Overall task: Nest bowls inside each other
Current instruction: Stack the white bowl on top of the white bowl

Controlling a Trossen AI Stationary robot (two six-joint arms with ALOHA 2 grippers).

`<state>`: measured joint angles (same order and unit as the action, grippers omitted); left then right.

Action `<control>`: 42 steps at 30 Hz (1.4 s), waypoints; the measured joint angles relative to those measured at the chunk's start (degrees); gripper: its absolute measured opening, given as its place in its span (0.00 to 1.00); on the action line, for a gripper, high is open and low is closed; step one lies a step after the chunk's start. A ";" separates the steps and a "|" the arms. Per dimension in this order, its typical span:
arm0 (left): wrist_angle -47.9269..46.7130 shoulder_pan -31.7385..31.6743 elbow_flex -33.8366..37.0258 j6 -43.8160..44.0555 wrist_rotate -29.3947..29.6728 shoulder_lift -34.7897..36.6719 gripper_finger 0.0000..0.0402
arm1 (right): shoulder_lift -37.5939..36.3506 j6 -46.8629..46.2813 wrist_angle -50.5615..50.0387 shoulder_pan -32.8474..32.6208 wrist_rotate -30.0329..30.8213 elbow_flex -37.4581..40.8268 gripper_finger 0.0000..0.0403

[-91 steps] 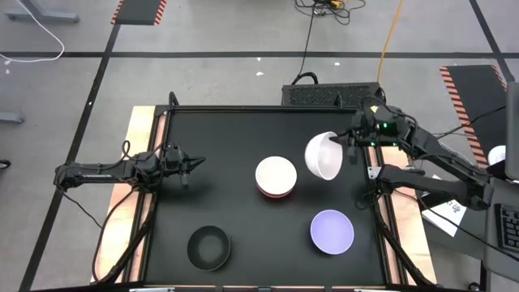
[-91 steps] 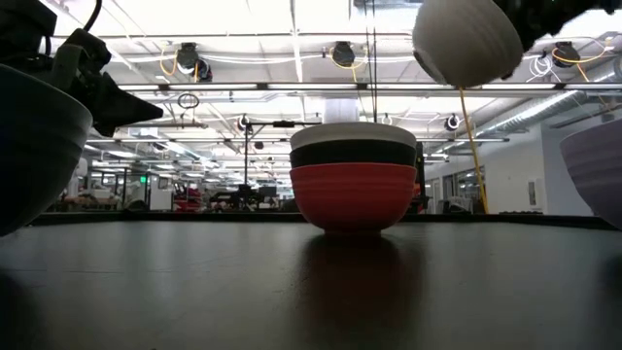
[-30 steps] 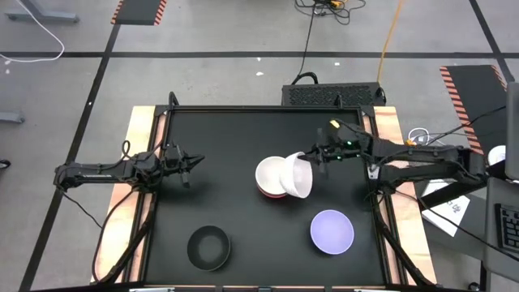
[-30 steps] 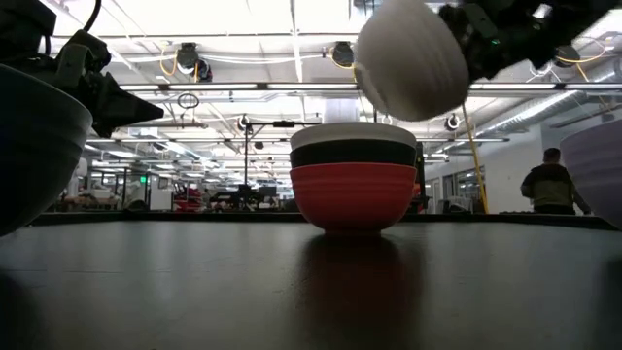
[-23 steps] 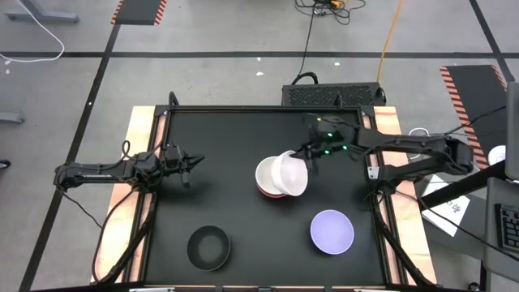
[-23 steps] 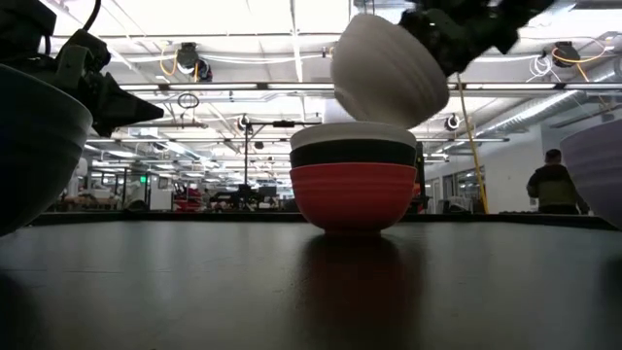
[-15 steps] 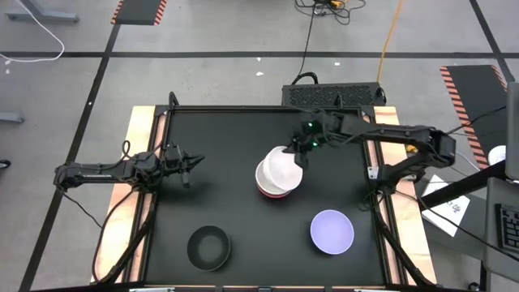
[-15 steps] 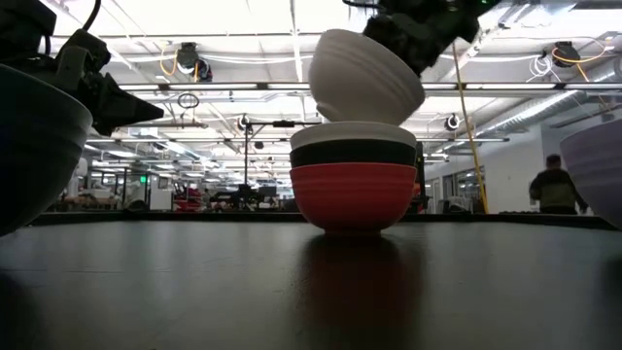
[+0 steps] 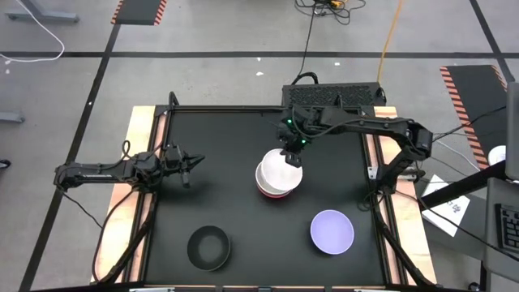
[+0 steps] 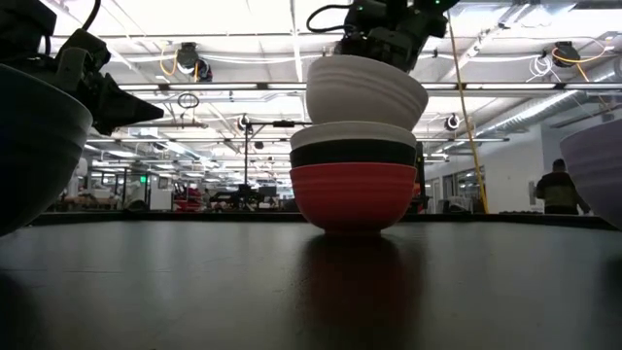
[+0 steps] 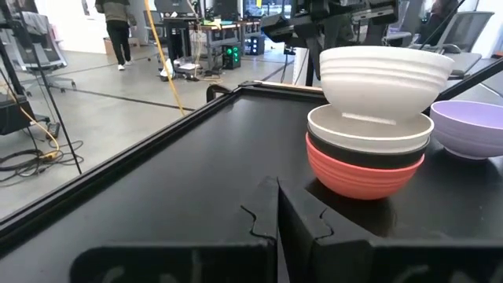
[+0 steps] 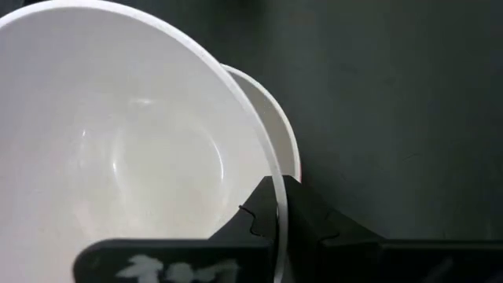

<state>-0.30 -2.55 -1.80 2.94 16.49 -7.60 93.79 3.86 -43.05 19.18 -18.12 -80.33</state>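
Observation:
A stack of three bowls stands mid-table: a red bowl [image 10: 353, 194] at the bottom, a black bowl [image 10: 353, 154] in it, and a white bowl [image 10: 353, 132] on top. My right gripper [image 9: 292, 149] is shut on a second white bowl [image 10: 366, 89] just over the stack. This bowl is mouth up and slightly tilted, and whether its base touches the stack I cannot tell. A lavender bowl [image 9: 332, 230] and another black bowl [image 9: 208, 246] rest on their bases near the front edge. My left gripper [image 9: 193, 163] waits shut at the table's left. My right gripper pinches the held white bowl's rim [image 12: 273, 182] on its far right side, one finger inside the bowl and one outside. The fingers slant down from the table's far right. The bowl hangs almost upright over the stack's top white bowl [image 12: 288, 145].
The lavender bowl [image 10: 595, 175] stands front right of the stack and the single black bowl [image 10: 29, 156] front left. A raised black rim [image 11: 157, 134] edges the table. A person [image 10: 558, 190] stands in the room beyond.
My right gripper has carried the white bowl toward the table's left edge, to above the stack, and has tipped more steeply downward. The bowl has turned from lying on its side to nearly mouth up and has sunk close to the stack's top.

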 joint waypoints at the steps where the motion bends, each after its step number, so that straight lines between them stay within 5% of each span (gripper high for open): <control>1: 0.00 0.02 0.00 0.00 0.00 -0.02 0.01 | 0.40 0.04 -0.40 0.00 0.02 -0.47 0.00; 17: -0.02 0.02 0.00 0.07 -0.07 0.00 0.01 | 2.39 -0.11 -7.39 -0.02 -0.20 -2.67 0.00; 42: 0.37 0.00 0.04 -0.72 -0.01 -0.01 0.01 | 7.51 5.20 0.13 1.13 -0.56 -2.67 0.00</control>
<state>0.08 -2.55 -1.76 2.22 16.48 -7.61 101.31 9.06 -42.92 20.31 -18.68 -83.00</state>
